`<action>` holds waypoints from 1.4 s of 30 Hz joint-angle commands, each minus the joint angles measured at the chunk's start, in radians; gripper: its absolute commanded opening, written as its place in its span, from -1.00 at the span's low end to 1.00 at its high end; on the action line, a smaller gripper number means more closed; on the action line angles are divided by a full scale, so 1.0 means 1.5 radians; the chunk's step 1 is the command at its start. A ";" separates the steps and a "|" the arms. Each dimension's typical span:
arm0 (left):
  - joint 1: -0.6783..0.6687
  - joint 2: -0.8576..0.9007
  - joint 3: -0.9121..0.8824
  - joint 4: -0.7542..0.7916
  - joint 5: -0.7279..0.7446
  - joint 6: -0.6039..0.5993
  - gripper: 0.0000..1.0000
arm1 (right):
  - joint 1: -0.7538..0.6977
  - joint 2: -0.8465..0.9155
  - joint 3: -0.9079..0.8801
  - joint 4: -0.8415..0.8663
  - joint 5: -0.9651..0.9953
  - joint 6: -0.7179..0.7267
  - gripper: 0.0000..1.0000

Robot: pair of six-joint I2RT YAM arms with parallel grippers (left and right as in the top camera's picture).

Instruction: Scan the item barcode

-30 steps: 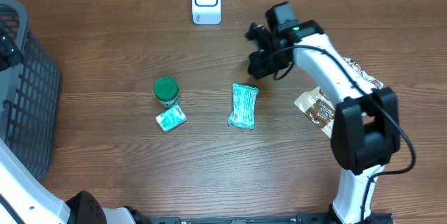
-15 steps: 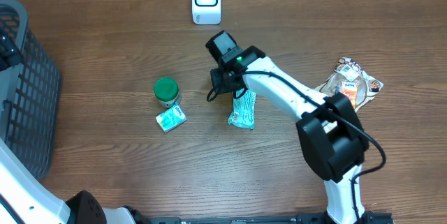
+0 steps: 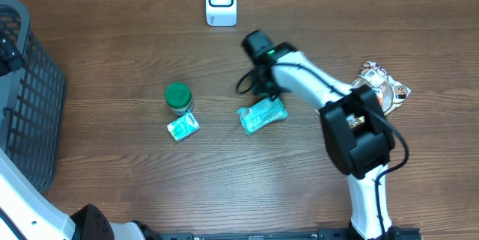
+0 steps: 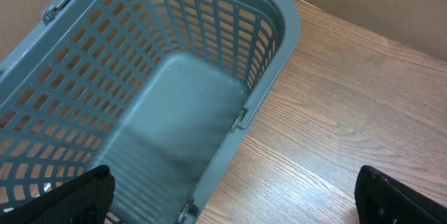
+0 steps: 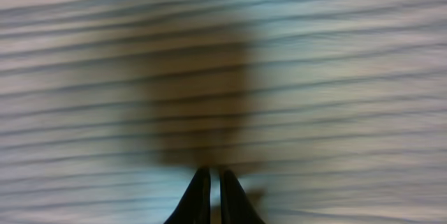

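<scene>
The white barcode scanner (image 3: 221,1) stands at the table's far edge. A teal packet (image 3: 262,114) lies slanted at mid-table. Just behind its far edge is my right gripper (image 3: 254,87), shut with nothing in it. In the right wrist view the right gripper (image 5: 215,176) has its fingertips pressed together over blurred wood grain. A green-capped jar (image 3: 178,98) and a small green packet (image 3: 182,127) sit to the left. My left gripper (image 4: 234,197) is wide open and holds nothing, hanging over the basket's rim.
A grey mesh basket (image 3: 30,98) fills the left side; its wall (image 4: 265,91) meets the wooden table in the left wrist view. A brown snack bag (image 3: 382,89) lies at the right, beside the right arm.
My right arm came down by the teal packet. The packet turned from upright to slanted. The left gripper has not moved.
</scene>
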 commanded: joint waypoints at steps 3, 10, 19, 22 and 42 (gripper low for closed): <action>0.001 -0.003 0.000 0.002 0.003 -0.004 0.99 | -0.082 -0.019 0.081 -0.080 -0.100 -0.030 -0.92; 0.001 -0.003 0.000 0.002 0.003 -0.004 0.99 | -0.159 -0.092 0.177 -0.201 -0.260 -0.116 -0.54; 0.001 -0.003 0.000 0.002 0.003 -0.004 0.99 | -0.247 -0.100 0.096 -0.353 -0.363 -0.203 0.43; 0.001 -0.003 0.000 0.002 0.003 -0.004 0.99 | -0.243 -0.100 0.017 -0.318 -0.398 -0.228 0.43; 0.001 -0.003 0.000 0.002 0.003 -0.004 0.99 | -0.123 -0.099 -0.315 0.138 -0.489 -0.041 0.16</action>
